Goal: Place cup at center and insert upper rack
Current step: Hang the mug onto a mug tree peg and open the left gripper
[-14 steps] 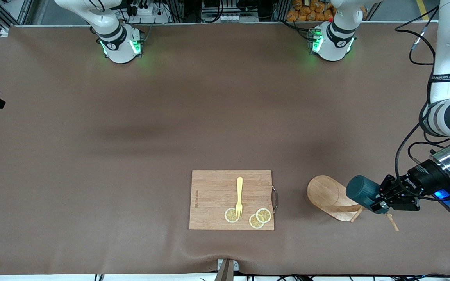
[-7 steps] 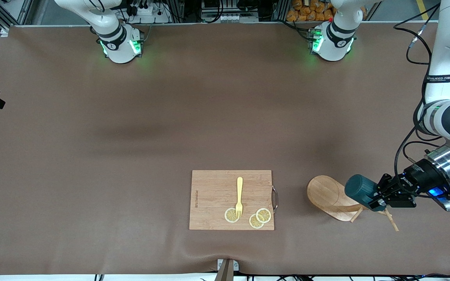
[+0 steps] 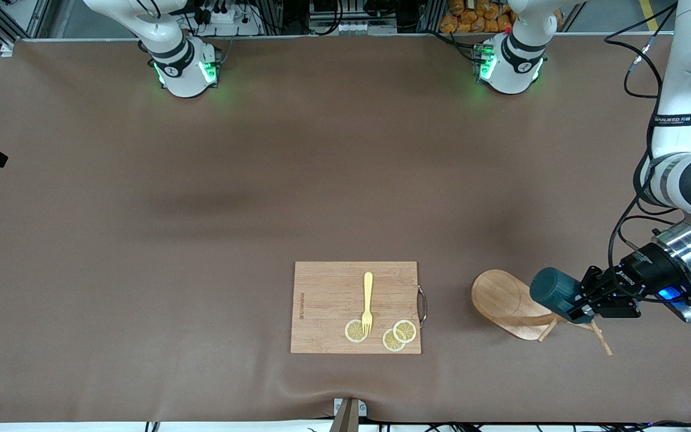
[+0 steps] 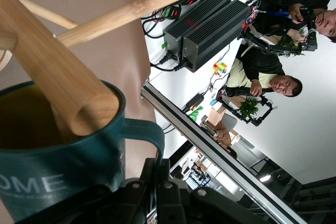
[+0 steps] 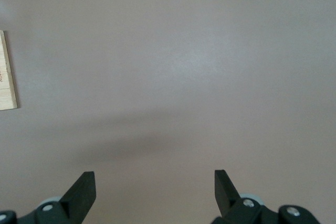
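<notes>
The dark teal cup (image 3: 552,290) lies sideways in the air over the upright wooden mug tree (image 3: 501,298), near the left arm's end of the table. My left gripper (image 3: 579,312) is shut on the cup's loop handle (image 4: 152,135). In the left wrist view the cup (image 4: 58,174) shows white lettering, and the tree's round post (image 4: 58,77) ends at its mouth, with thin pegs (image 4: 121,17) crossing. My left gripper (image 4: 167,174) pinches the handle there. My right gripper (image 5: 155,187) is open and empty above bare table; it shows at the left edge of the front view.
A rectangular wooden cutting board (image 3: 327,300) with a metal handle lies toward the front camera, near the table's middle. It carries a yellow fork (image 3: 367,300) and three lemon slices (image 3: 398,336). The board's edge shows in the right wrist view (image 5: 6,72).
My left gripper has shifted slightly downward with the cup. The mug tree and the right arm have not moved.
</notes>
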